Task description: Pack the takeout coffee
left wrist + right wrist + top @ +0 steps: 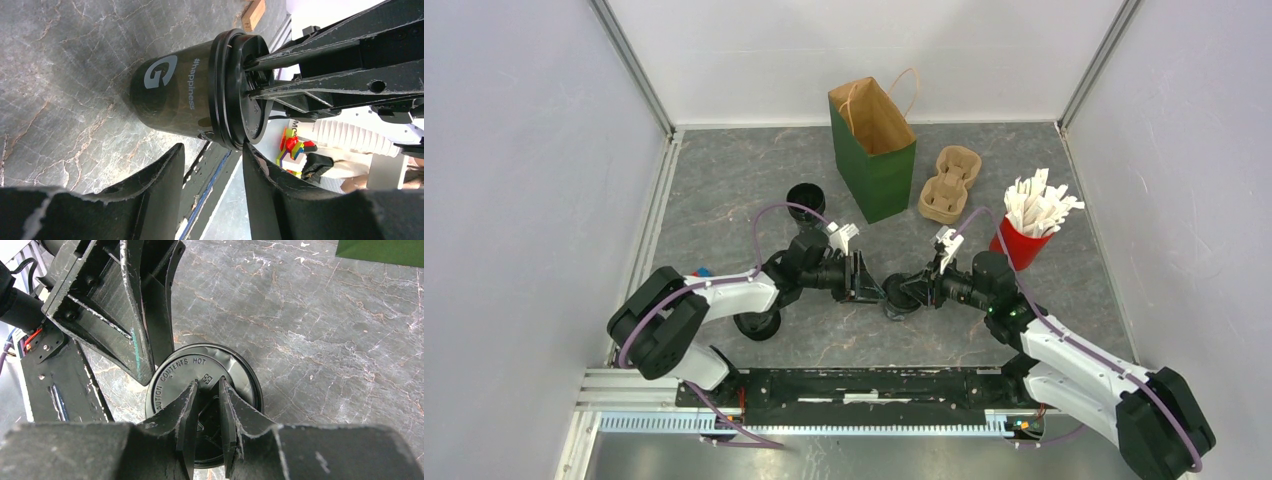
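Note:
A takeout coffee cup (170, 95), black with a grey G logo and a black lid (180, 371), stands on the table between both arms (896, 303). My right gripper (208, 385) comes down on the lid from above, its jaws a narrow gap apart and both fingertips (260, 62) touching the lid's top. My left gripper (212, 150) is open beside the cup. One of its fingers (135, 335) touches the lid's rim. The green paper bag (874, 150) stands open at the back. Two more black cups (805, 199) (759, 323) stand to the left.
A tan pulp cup carrier (949, 185) lies right of the bag. A red cup of white packets (1021, 245) stands by my right arm. A metal rail (854, 385) runs along the near edge, and white walls close in the table.

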Available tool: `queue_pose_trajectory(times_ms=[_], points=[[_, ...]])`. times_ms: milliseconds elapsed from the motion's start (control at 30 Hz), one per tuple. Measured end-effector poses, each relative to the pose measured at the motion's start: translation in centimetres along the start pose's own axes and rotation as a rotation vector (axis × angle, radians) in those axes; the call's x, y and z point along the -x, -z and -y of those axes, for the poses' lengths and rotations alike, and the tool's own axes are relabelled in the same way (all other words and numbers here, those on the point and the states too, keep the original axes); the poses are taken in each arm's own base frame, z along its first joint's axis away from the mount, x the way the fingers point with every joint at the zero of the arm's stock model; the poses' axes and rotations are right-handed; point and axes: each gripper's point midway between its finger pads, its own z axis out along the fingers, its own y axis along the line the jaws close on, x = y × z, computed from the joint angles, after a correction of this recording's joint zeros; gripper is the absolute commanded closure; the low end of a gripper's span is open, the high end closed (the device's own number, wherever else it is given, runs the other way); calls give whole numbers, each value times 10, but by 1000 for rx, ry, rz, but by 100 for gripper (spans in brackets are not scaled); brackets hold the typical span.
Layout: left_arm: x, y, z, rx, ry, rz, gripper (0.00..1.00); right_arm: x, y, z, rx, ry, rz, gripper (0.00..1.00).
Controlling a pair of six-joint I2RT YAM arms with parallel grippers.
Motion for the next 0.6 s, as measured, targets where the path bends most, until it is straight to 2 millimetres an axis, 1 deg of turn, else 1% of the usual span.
queue_pose_trajectory(times_ms=[100, 267, 433, 600], points=[[2, 0, 2, -10, -5, 6, 42, 1, -1, 1, -1, 1, 3, 72], [4, -1, 5, -21, -5, 14, 38, 1, -1, 0, 5, 0, 7, 72], [5, -1, 6, -22, -7, 18, 39, 0, -2, -1, 14, 1, 6, 72], [11, -4, 8, -23, -8, 22, 45, 0, -2, -1, 15, 2, 7, 72]])
